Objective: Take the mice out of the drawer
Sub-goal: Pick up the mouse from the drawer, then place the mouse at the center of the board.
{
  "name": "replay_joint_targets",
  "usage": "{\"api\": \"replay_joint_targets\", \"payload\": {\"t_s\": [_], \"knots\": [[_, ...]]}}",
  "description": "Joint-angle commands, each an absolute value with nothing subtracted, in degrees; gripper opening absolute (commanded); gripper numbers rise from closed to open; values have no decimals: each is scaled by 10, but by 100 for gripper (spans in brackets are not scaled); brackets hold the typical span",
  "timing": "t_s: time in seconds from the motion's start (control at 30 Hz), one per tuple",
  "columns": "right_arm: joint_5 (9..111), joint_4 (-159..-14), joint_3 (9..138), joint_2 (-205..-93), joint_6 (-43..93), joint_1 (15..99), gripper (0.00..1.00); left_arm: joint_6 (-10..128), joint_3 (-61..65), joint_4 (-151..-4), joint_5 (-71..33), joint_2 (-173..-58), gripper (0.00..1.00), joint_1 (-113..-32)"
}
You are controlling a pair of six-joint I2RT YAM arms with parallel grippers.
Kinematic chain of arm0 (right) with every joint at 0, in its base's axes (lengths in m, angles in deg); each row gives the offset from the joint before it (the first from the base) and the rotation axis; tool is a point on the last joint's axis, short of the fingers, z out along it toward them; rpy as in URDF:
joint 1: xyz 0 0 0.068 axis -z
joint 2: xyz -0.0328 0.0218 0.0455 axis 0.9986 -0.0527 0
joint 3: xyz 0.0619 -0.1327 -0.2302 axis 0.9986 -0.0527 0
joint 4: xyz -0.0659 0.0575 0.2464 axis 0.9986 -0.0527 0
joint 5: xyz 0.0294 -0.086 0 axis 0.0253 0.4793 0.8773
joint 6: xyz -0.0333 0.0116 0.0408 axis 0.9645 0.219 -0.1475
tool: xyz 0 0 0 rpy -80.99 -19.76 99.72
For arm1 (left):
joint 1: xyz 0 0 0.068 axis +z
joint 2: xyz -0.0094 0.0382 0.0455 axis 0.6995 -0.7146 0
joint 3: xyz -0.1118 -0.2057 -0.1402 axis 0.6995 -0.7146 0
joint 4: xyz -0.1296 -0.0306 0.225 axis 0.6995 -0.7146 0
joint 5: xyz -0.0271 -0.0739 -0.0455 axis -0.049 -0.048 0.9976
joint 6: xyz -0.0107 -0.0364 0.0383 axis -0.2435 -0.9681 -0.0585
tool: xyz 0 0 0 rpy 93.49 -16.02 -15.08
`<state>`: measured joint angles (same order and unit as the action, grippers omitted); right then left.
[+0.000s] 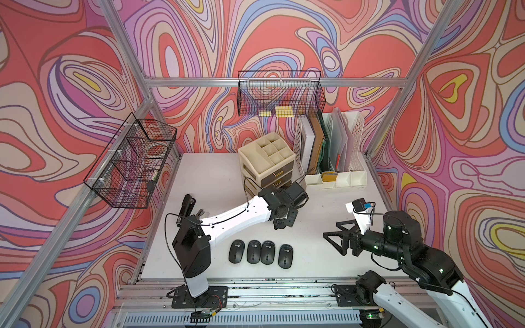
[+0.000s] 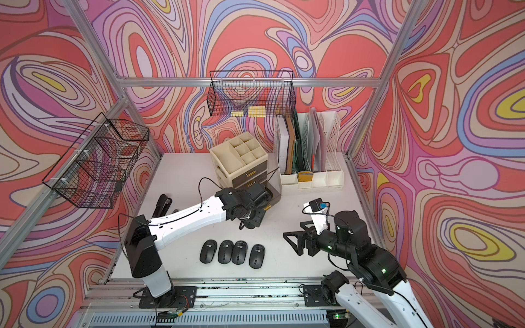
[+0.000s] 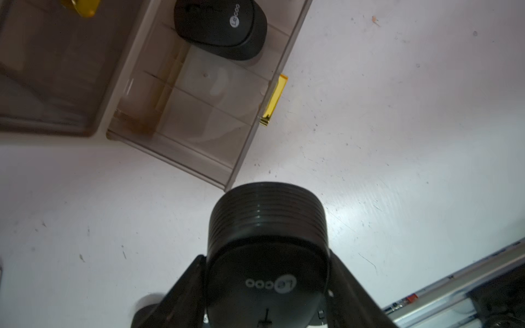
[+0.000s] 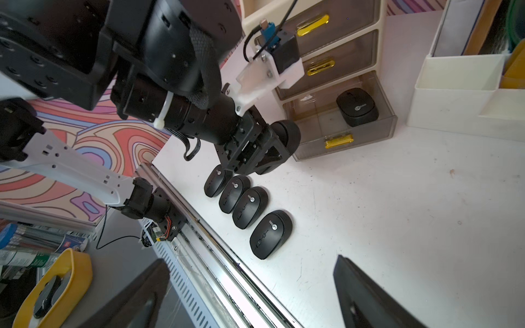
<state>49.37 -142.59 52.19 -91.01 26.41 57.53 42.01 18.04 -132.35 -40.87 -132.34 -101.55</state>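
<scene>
Left gripper (image 3: 267, 257) is clamped on one mouse (image 3: 267, 215), fingers (image 3: 181, 286) pressing its two sides. That mouse is out of the drawer (image 4: 369, 136), over bare table (image 1: 216, 181) just off the drawer's front corner. In left wrist view its near end is cut off by the frame edge & its rim is smeared w/ blur. Can't tell how high it sits above the table. In both top views the wrist covers the grip, so the held mouse can't be made out there.

Drawer, btm one of the cream organiser (image 1: 255, 159), is pulled out. Another mouse (image 4: 357, 107) lies inside, on the side nearest the white file rack (image 1: 356, 133). From above, the left arm hides most of the drawer.

Four mice (image 1: 268, 252) lie side by side in a row near the table's front edge. In right wrist view one end mouse is partly behind the left gripper.

Right gripper (image 1: 335, 237): jaws wide apart, nothing btw them, hanging near the row's end. Its fingers are cut off in its own wrist view.

Black stapler (image 1: 186, 204) is partly behind the left arm.
</scene>
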Motion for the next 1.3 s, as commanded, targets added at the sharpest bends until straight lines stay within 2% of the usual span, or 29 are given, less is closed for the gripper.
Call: {"api": "replay_joint_targets", "payload": {"t_s": [0.0,0.23,0.43,0.9,1.27], "knots": [[457,-1469,538,-890,289,572,96,300,173,-1343,-421,-1304,51,-1054],[464,-1498,538,-854,308,572,96,202,162,-1306,-400,-1337,49,-1138],[475,-1512,530,-843,310,571,96,155,148,-1262,-386,-1383,49,-1176],[488,-1513,524,-837,303,572,96,137,121,-1208,-366,-1455,49,-1184],[494,-1515,523,-837,298,572,96,150,124,-1205,-368,-1482,54,-1178]]}}
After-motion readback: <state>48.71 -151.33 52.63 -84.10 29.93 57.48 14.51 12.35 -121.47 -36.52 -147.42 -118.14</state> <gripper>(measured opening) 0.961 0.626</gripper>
